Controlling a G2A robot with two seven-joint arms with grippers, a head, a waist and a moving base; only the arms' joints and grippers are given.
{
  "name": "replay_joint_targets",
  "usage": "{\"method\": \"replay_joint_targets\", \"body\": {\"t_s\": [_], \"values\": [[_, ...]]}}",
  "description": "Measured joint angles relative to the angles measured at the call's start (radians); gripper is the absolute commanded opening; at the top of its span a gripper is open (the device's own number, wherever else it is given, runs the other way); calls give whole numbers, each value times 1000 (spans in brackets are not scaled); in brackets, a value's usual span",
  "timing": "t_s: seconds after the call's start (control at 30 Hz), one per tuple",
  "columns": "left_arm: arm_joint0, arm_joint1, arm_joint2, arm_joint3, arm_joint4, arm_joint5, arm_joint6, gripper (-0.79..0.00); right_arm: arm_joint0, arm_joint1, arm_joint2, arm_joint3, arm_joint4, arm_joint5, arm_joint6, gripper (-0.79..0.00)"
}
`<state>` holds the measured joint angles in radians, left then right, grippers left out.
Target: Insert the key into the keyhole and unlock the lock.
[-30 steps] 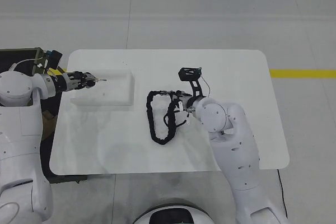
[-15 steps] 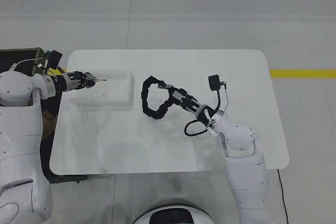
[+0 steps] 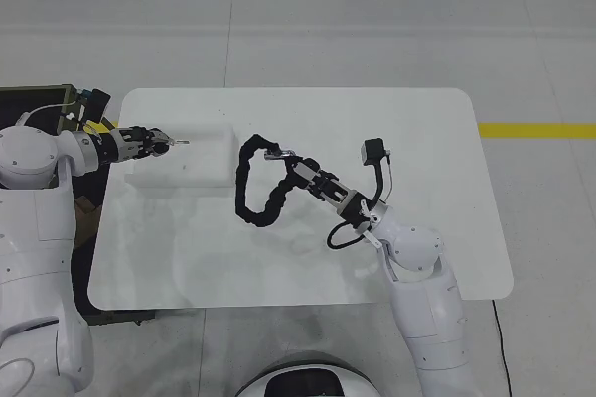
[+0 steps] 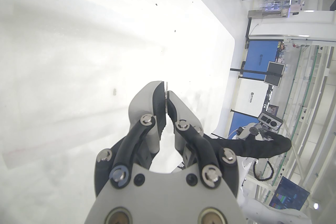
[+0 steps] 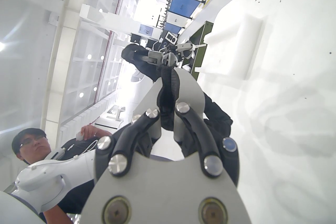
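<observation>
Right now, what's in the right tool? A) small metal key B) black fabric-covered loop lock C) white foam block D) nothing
B: the right tool is shut on the black fabric-covered loop lock; the small metal key is pinched in the left tool.

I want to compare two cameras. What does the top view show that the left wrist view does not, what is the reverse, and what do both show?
Top view, not left wrist view: the whole loop of the black lock, the right claw shut on it, and the full outline of the white block. Left wrist view, not top view: the black pads pinching the key edge-on. Both: the left claw shut on the key, part of the lock, the white table.
</observation>
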<state>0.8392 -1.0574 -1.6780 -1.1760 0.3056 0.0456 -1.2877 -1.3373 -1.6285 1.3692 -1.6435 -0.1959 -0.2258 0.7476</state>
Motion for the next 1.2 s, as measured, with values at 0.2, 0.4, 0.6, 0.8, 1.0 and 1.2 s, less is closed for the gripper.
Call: {"method": "replay_joint_targets", "body": {"t_s": [0.2, 0.4, 0.6, 0.8, 1.0, 1.2], "values": [[82, -7, -47, -94, -116, 40, 76, -785, -92, 11, -25, -105, -133, -92, -58, -785], [244, -35, -47, -257, -556, 87, 212, -785, -81, 7, -100, -63, -190, -188, -191, -785], [318, -55, -6, -277, -882, 193, 240, -785, -59, -5, -165, 16, -106, -246, -326, -785], [332, -54, 7, -277, -942, 246, 221, -785, -48, -9, -182, 46, -51, -260, -356, -785], [355, -52, 5, -307, -921, 216, 222, -785, -74, -7, -187, 26, -53, -243, -359, -785], [444, -43, -24, -412, -922, -23, 78, -785, -74, -5, -205, 13, -27, -213, -371, -785]]}}
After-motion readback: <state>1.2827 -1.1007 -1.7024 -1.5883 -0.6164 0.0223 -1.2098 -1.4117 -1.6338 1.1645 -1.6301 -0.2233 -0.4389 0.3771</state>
